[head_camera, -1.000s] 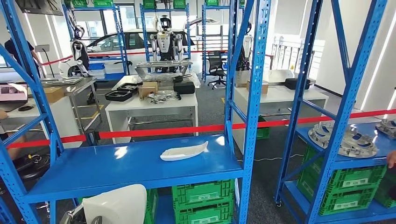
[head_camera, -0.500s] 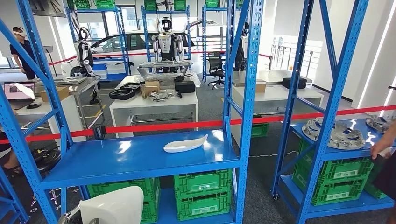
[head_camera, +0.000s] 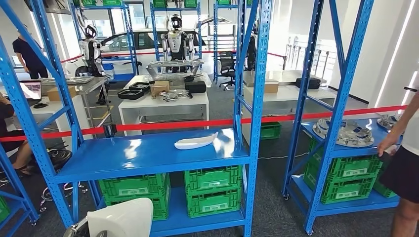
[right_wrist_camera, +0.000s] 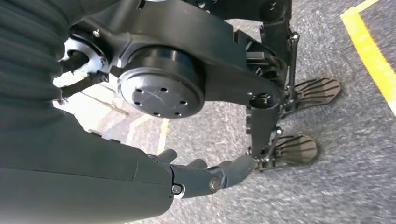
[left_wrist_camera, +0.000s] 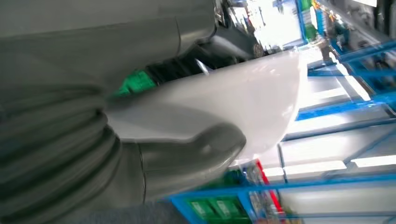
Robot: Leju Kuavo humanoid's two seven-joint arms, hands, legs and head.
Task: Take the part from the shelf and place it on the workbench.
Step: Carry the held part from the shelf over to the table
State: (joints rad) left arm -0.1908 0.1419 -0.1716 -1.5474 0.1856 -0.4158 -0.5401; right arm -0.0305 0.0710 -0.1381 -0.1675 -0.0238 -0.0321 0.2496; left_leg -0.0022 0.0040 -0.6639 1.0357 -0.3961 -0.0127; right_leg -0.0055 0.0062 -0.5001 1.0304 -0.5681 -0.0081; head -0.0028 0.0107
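A white part (head_camera: pixel 121 218) is gripped by the left hand (left_wrist_camera: pixel 140 140), the thumb pressed across it, its rounded end directed away from the wrist. Beyond it, a second white part (head_camera: pixel 196 142) is seen lengthwise on the blue shelf (head_camera: pixel 148 160). The right hand (right_wrist_camera: pixel 205 177) is seen hanging, fingers loosely extended, nothing held.

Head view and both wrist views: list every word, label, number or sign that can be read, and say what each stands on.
No text can be read in any view.
Green crates under the blue shelf: pale label patches on their fronts, too small to read.
Green crates on the right rack: white labels, too blurred to read.
White part held by the left hand: no marking visible.
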